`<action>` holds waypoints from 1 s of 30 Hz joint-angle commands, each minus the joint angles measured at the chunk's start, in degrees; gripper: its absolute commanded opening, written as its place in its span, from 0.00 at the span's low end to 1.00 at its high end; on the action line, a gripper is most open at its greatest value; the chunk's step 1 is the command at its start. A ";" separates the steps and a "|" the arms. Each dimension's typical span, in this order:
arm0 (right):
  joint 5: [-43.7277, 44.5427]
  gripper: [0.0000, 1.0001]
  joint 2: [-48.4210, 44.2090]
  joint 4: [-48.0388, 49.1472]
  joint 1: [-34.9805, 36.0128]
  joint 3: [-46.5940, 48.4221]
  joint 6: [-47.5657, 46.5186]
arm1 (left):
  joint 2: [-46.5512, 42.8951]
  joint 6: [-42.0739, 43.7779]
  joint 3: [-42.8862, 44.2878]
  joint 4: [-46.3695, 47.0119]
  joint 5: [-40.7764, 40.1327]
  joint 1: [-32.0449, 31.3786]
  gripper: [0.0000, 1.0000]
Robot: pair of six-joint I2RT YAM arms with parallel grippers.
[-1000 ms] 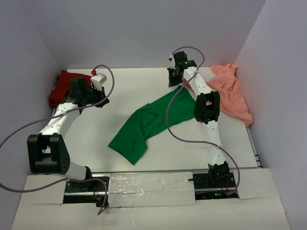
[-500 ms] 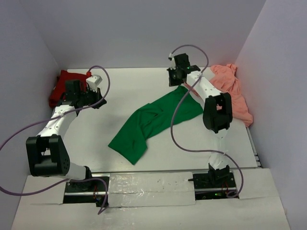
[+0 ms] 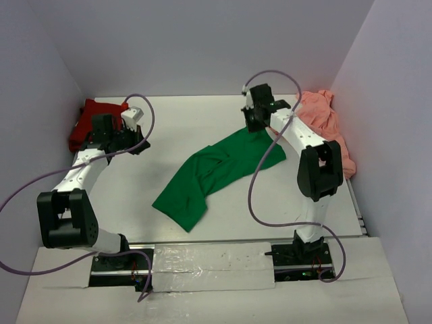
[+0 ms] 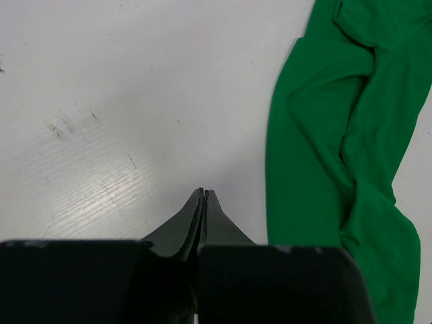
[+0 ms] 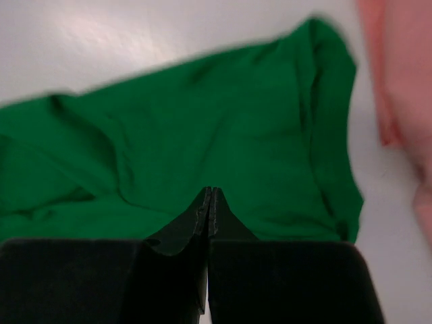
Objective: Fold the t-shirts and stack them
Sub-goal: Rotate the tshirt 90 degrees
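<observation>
- Left wrist: my left hand (image 4: 203, 192) is fully closed, empty, over the worktop (image 4: 101, 101); green t-shirt (image 4: 337, 135) at frame right.
- Right wrist: my right hand (image 5: 208, 191) is closed, empty, above it.

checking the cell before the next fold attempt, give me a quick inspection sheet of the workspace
surface: white table, faint scuff marks in the left wrist view
job's things: green t-shirt crumpled diagonally mid-table, unfolded; dark red t-shirt bunched in the far left corner; salmon-pink t-shirt heaped by the right wall; nothing stacked
clutter: nothing seen
grippers: left gripper shut, empty, over bare table; right gripper shut, over the green t-shirt's far end, no cloth seen between its fingers
cables: purple cables loop off both arms; the right one crosses the green t-shirt's right end
surroundings: plain pale walls on three sides
</observation>
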 commanded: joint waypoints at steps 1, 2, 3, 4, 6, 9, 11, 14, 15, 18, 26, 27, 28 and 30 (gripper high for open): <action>1.47 0.00 2.43 -5.45 -0.40 -3.91 -1.47 | 1.10 0.86 0.77 1.05 2.90 0.26 0.00; 1.56 0.00 2.87 -6.23 -0.40 -4.01 -1.47 | 1.46 0.95 0.95 0.96 3.08 0.26 0.00; 1.64 0.00 3.57 -6.85 -0.40 -4.70 -1.47 | 1.63 1.04 1.04 0.79 3.16 0.26 0.00; 1.30 0.00 4.01 -7.29 -0.40 -5.06 -1.73 | 1.72 0.95 0.95 0.87 3.43 0.26 0.00; 1.03 0.00 5.76 -8.70 -0.40 -5.50 -1.65 | 1.81 1.04 1.13 0.79 3.69 0.26 0.00; 0.33 0.00 7.52 -9.23 -0.49 -6.28 -1.82 | 1.81 1.13 1.04 0.87 3.87 0.26 0.00; -0.64 0.00 8.58 -8.88 -0.40 -6.64 -1.82 | 1.72 1.30 0.69 1.14 4.13 0.26 0.00; -3.61 0.00 9.73 -8.70 -0.49 -6.03 -2.96 | 1.81 1.21 0.34 2.10 5.62 0.26 0.00; -4.50 0.00 8.85 -6.44 -0.58 -7.16 -3.22 | 1.90 0.95 0.34 2.54 7.45 0.26 0.00; -4.08 0.00 -2.46 4.10 -0.58 -14.53 -3.84 | 3.12 -1.15 2.18 4.82 10.28 -0.88 0.00; 7.00 0.90 -25.59 3.54 -3.12 -15.44 -3.15 | 17.51 -5.02 19.74 5.97 3.96 -18.61 0.10; 6.66 0.90 -26.74 2.91 -4.08 -15.95 -2.88 | 19.37 -5.55 21.59 6.23 3.87 -19.85 0.10; 6.74 0.90 -27.97 2.47 -5.92 -16.74 -2.61 | 23.56 -7.64 25.61 6.93 4.04 -21.08 0.09; 6.49 0.89 -32.96 3.25 -7.86 -20.96 -1.82 | 28.24 -8.10 30.90 5.02 4.40 -24.78 0.06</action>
